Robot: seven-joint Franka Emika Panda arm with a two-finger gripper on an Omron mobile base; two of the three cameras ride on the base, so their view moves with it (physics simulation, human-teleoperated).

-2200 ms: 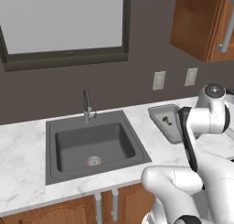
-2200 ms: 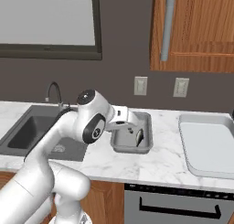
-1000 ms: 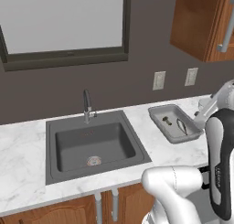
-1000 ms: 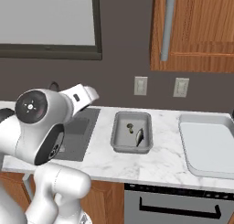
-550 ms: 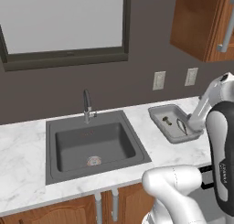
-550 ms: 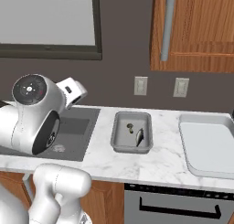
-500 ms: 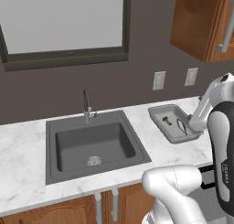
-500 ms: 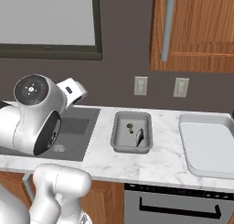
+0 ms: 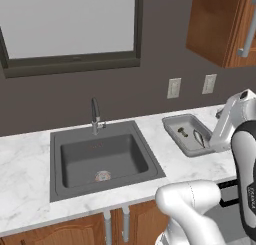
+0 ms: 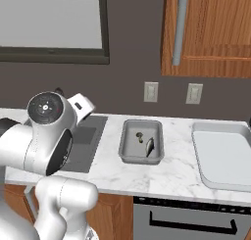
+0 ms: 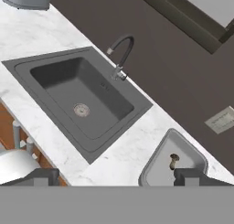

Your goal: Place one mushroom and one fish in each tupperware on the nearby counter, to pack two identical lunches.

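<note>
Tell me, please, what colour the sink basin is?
Dark grey sink basin, matte; clearest in the left base view.

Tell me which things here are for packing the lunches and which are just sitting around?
For the job:
- small deep tupperware
- mushroom inside it
- fish inside it
- large shallow tupperware
- counter

Just sitting around:
- sink
- faucet
- wall outlets
- window
- wooden cabinet

Apart from the brand name FRANKA on the robot arm, no words, labels, brands, numbers or signs can be read anywhere in these pictures; every surface in the kitchen is plain and bears no lettering.
</note>
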